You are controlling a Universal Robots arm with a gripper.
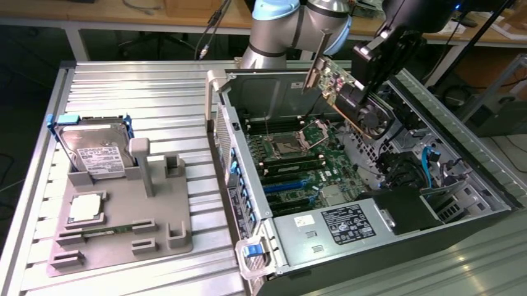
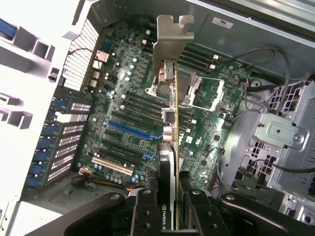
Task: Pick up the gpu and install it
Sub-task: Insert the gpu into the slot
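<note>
The gpu is a thin dark card with a fan and a pale metal bracket at one end. It hangs tilted in the air above the open computer case. My gripper is shut on the card's edge, and in the wrist view its black fingers clamp the card's two faces. The gpu is seen edge-on over the green motherboard, with the blue expansion slot beside and below it. The card touches no slot.
A grey fixture tray on the exterior view's left holds a silver hard drive, a CPU and a memory stick. The case's drive cage and loose cables stand near the card.
</note>
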